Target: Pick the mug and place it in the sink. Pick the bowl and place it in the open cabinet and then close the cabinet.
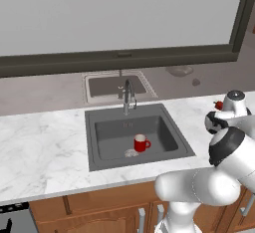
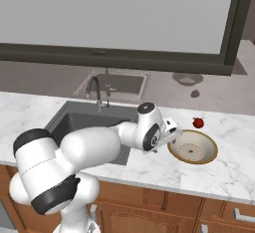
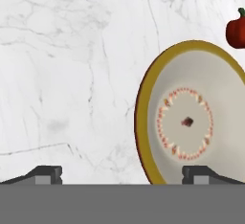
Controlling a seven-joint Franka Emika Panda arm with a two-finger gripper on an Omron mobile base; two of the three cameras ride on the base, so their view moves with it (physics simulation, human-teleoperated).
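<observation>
A: Starting closest in, how did the tool [image 3: 122,173] stand?

B: It hung just above the white marble table [image 3: 72,74] with its fingertips [image 3: 48,173] spread wide and nothing between them. One tip was over bare stone, the other over the near edge of the bowl [image 3: 194,117], so the rim sat inside the gap. I'd judge that was to pinch the bowl's wall rather than span it.

A: And the bowl itself?

B: Upright on the table, directly under and just ahead of the tool. A small red fruit-like item [image 3: 236,29] lay just past it, apart from the rim.

A: The mug?

B: The mug [image 1: 141,143] sat upright in the sink [image 1: 99,150], off to the tool's side, near the drain; that half looked done.

A: The cabinet?

B: Couldn't say.
</observation>
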